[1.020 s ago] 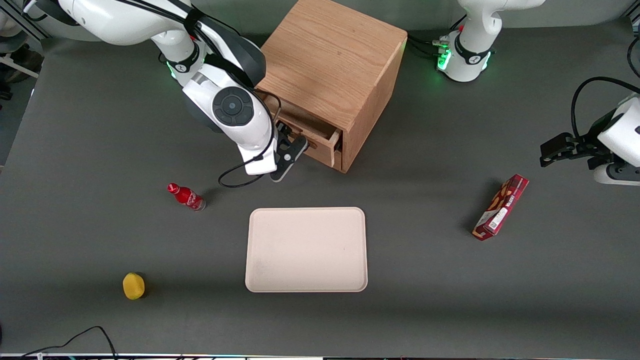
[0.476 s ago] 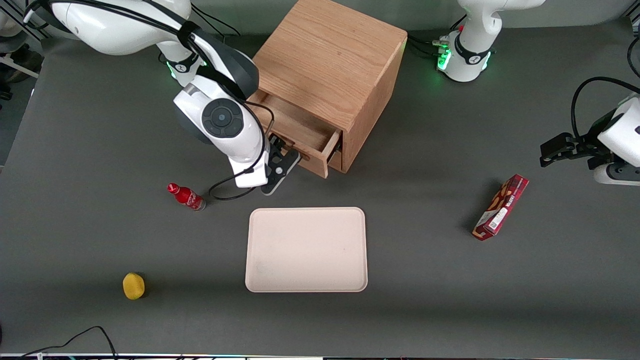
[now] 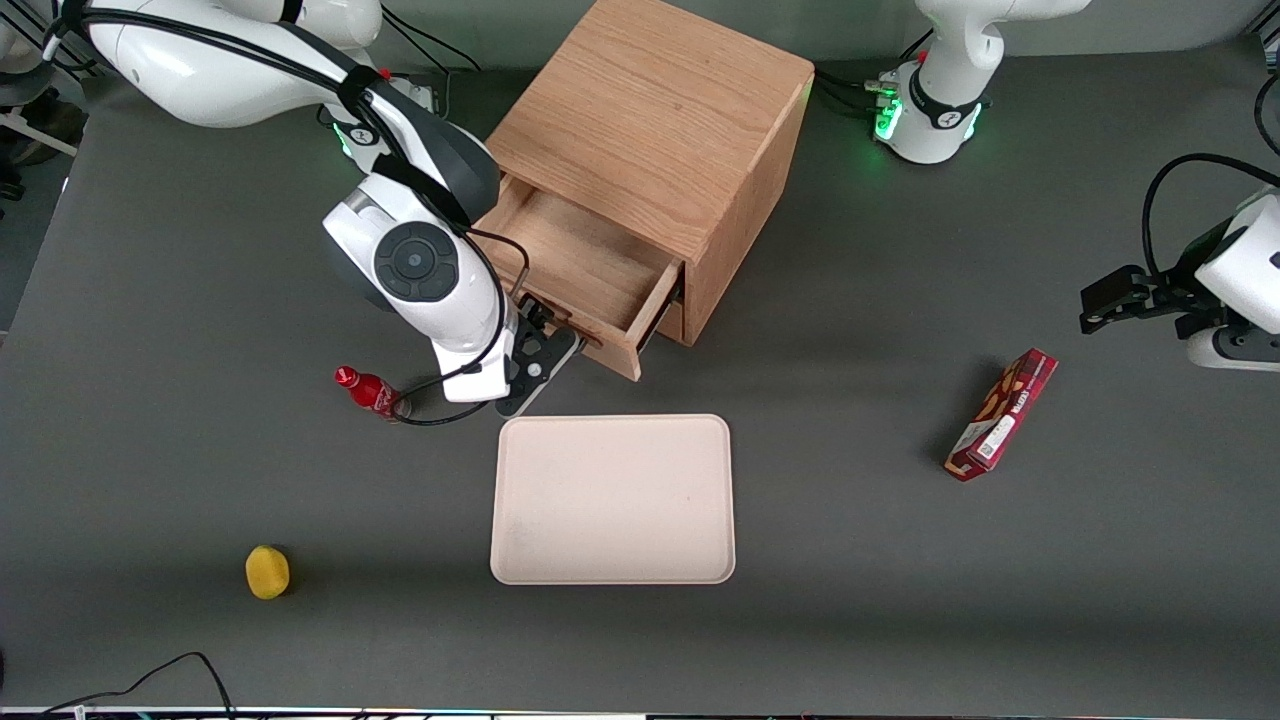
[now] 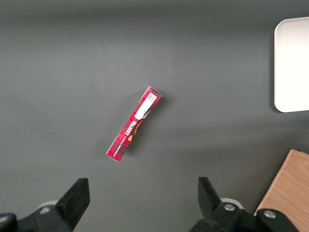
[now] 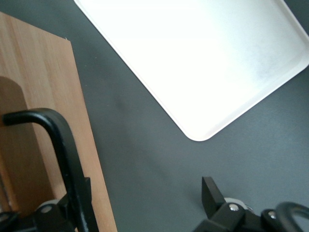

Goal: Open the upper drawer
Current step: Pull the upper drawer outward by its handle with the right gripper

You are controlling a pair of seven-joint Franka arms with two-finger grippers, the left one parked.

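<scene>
Since the earlier frames the upper drawer (image 3: 585, 265) has been drawn further out of the cabinet (image 3: 655, 140), and the gripper (image 3: 545, 345) has been carried with it toward the tray (image 3: 612, 500); the bare wooden floor of the drawer is now seen over most of its length.

Fingers: spread wide in the right wrist view, one finger (image 5: 79, 203) lying against the black handle (image 5: 58, 140), the other finger (image 5: 212, 198) standing well apart over bare table (image 5: 140, 159); nothing is clamped between them, the handle being hooked rather than pinched; contact with the drawer front (image 5: 48, 96) itself cannot be told.

Drawer: light oak, shallow, rectangular; seen at upper centre of the front view, slanting down toward the tray; inside, only bare wood is shown; its front edge is just short of the tray's upper corner, apart from it.

Elsewhere in the front view: red bottle (image 3: 372, 392) standing at centre left, just beside the wrist's cable; yellow object (image 3: 267, 571) at lower left; red box (image 3: 1002, 414) at centre right, toward the parked arm's end of the table.
</scene>
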